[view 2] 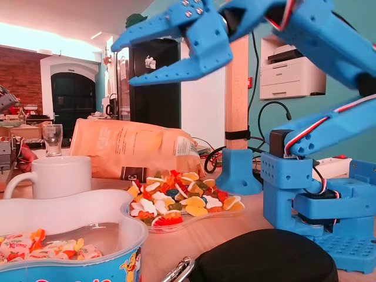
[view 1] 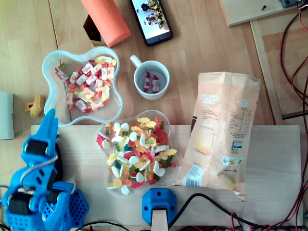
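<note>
The gripper (view 2: 126,63) hangs open and empty above the tabletop, by the lower-left rim of the wrapped-candy bowl (view 1: 48,60) in the overhead view. The gummy dish (view 1: 174,169) sits lower right of that bowl.

From overhead I have bare wood between the candy bowl (view 1: 55,96) and the mug (view 1: 136,61). The bowl and the gummy dish (view 1: 174,169) sit edge to edge, and the crisp bag (view 1: 226,120) just beside the dish walls off the right. In the fixed view the gripper (view 2: 124,63) hangs high over the table, though I can't judge its margin above the bowl's rim.
</note>
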You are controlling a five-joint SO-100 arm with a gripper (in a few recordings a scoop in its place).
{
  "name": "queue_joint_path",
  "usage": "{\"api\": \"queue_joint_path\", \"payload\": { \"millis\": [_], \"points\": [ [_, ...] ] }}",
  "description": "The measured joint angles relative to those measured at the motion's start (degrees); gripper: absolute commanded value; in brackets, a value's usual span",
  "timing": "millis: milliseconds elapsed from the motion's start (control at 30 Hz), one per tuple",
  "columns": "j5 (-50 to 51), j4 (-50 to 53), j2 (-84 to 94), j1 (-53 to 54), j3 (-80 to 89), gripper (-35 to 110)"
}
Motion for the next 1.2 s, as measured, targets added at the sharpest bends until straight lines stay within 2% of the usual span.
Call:
{"api": "queue_joint_path", "payload": {
  "millis": [167,467,1000,1200],
  "points": [
    [0.0,6.7,-20.9,0.0,-11.5,21],
    [8.2,7.6,-49.0,0.4,-16.0,21],
    [21.8,7.6,-61.3,0.4,-25.5,21],
    [35.6,7.5,-64.6,0.5,-32.7,21]
  ]
}}
